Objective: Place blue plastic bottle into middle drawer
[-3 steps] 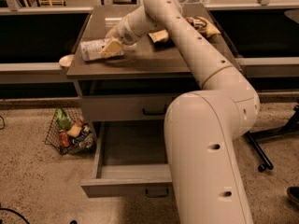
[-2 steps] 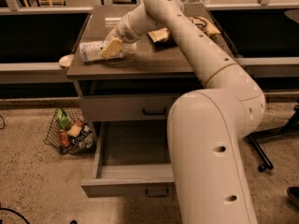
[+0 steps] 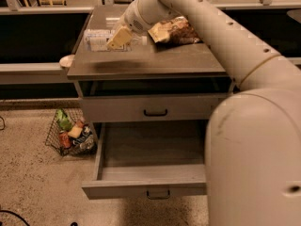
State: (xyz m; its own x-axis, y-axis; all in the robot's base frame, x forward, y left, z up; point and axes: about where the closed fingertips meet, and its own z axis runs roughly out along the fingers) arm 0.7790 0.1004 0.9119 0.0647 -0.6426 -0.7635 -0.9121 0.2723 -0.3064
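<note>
The blue plastic bottle [image 3: 96, 39], clear-whitish with a white label, lies sideways in my gripper [image 3: 116, 38] above the left part of the cabinet top [image 3: 155, 62]. It casts a shadow on the top below it. The gripper's tan fingers [image 3: 120, 36] are shut on the bottle's right end. The middle drawer [image 3: 150, 147] is pulled open below, wide, grey and empty. Its front with a small grey handle [image 3: 157, 193] faces me. My arm reaches from the lower right across the cabinet.
A closed drawer front with a black handle [image 3: 155, 112] sits above the open drawer. Snack bags [image 3: 175, 30] lie on the top behind the gripper. A wire basket [image 3: 70, 133] with packets stands on the floor to the left. A pale round object [image 3: 66, 60] sits at the cabinet's left edge.
The gripper has lifted the bottle a little off the cabinet top, and a shadow now shows under it. The view has not shifted.
</note>
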